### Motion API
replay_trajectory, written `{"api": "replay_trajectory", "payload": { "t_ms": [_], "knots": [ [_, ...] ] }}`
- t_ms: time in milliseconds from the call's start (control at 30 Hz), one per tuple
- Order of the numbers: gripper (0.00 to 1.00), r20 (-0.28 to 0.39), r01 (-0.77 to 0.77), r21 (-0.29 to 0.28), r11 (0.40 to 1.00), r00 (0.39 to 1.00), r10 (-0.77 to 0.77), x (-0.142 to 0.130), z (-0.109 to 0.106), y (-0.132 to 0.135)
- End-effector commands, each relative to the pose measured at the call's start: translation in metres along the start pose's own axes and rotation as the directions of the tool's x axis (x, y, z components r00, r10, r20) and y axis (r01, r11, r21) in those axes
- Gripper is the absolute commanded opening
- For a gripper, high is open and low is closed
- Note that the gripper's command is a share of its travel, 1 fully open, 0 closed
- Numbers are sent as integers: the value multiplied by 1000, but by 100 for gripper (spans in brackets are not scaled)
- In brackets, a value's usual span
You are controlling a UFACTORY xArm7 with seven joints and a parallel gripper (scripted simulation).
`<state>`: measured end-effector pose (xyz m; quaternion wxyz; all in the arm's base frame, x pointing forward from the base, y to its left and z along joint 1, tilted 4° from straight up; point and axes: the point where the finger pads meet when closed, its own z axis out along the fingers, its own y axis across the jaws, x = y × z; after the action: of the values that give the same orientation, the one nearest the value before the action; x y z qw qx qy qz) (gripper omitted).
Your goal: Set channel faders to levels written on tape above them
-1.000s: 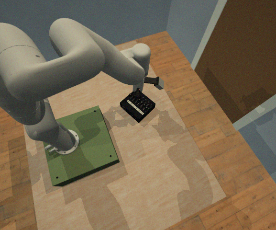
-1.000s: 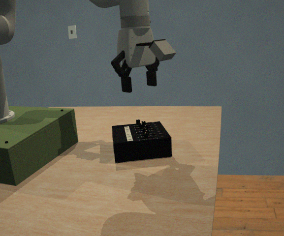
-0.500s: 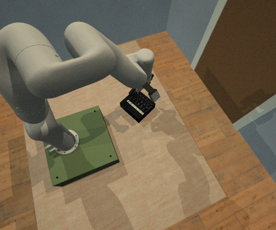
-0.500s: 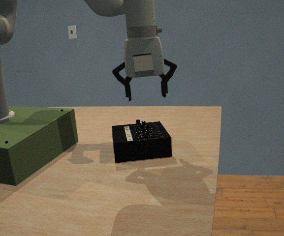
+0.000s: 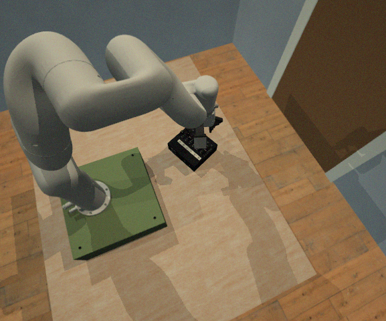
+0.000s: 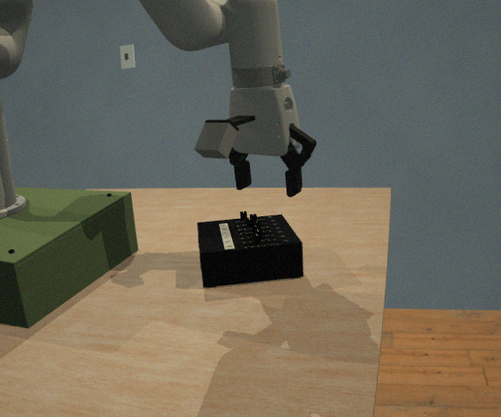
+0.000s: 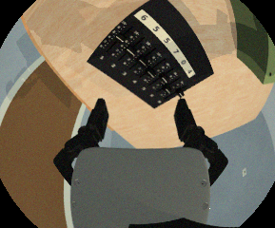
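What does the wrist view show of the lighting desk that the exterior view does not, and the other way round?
Only the wrist view shows digits on the tape strip and the fader rows from above. Only the exterior view shows the desk's black front wall and the gap between the open gripper and the desk. Both show the lighting desk on the table with the gripper's fingers spread and holding nothing.

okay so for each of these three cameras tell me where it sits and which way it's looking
Top: high above, looking down on the table, green base, arm, and lighting desk.
Exterior: low at the table's side, facing the blue wall; open gripper hangs above the desk.
Wrist: behind the fingers, looking down at the desk's tape strip.
All share the desk.
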<state>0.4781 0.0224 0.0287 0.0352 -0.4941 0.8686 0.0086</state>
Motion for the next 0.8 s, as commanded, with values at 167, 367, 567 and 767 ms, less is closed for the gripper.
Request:
{"api": "replay_trajectory", "payload": {
  "t_ms": [167, 367, 567, 767],
  "knots": [
    [100, -25, -492, 50, 869, 869, 494, -2, 8, -5],
    [100, -35, -675, 82, 733, 733, 679, -2, 8, -5],
    [0, -43, -727, 102, 679, 679, 733, -2, 8, -5],
    [0, -43, -727, 102, 679, 679, 733, -2, 8, -5]
  ]
}}
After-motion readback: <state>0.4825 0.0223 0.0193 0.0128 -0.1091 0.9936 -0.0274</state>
